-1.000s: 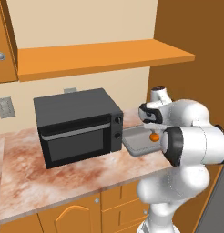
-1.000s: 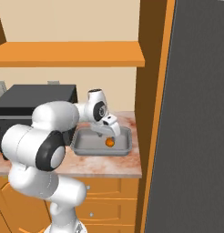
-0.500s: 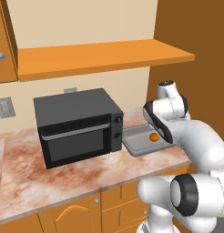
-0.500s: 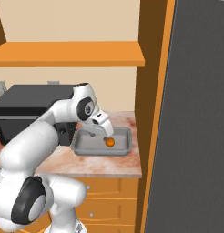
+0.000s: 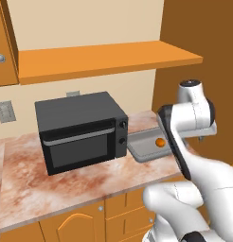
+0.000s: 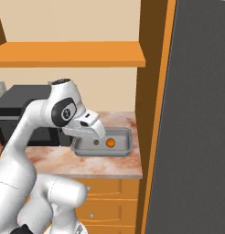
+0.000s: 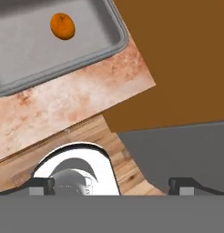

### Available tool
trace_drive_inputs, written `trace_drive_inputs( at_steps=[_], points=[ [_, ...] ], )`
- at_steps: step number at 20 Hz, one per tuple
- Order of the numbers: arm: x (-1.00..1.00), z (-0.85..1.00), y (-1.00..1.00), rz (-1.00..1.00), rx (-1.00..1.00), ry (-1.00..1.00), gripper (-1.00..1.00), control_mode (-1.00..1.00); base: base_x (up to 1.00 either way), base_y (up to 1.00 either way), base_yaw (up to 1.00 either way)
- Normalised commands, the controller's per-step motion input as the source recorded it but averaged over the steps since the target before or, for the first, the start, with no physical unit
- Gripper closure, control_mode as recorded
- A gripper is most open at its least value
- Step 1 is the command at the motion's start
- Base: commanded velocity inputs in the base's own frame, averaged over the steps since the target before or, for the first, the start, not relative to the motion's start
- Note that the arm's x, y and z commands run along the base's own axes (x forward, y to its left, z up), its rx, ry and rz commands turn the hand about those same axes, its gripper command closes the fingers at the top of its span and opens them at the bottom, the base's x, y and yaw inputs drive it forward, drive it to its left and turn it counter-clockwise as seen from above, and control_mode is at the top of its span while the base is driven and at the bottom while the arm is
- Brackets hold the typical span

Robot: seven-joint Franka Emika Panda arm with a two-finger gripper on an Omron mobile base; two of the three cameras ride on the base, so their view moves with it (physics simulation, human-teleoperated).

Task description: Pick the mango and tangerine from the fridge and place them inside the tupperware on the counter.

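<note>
One fruit, the tangerine (image 7: 63, 26), lies inside the tupperware (image 6: 123, 151) on the counter (image 5: 90, 182); the gripper (image 7: 111, 186) hangs released and empty; swing right toward the fridge (image 6: 196, 137), wide of the wall, for the mango.

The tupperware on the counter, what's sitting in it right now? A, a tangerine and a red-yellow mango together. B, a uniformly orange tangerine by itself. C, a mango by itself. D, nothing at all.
B: one small, evenly orange tangerine lies on the floor of the grey tupperware, and no red-and-yellow fruit is beside it in any view.
</note>
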Motion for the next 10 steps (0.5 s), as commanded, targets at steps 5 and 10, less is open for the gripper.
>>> trace_drive_inputs(
  at_steps=[5, 10],
  points=[
    [-0.86, 0.4, 0.33, 0.48, 0.0, 0.01, -1.0, -1.0, 0.0, 0.0, 0.0],
    [-0.84, 0.26, 0.33, 0.55, 0.01, 0.0, -1.0, -1.0, 0.0, 0.0, 0.0]
  ],
)
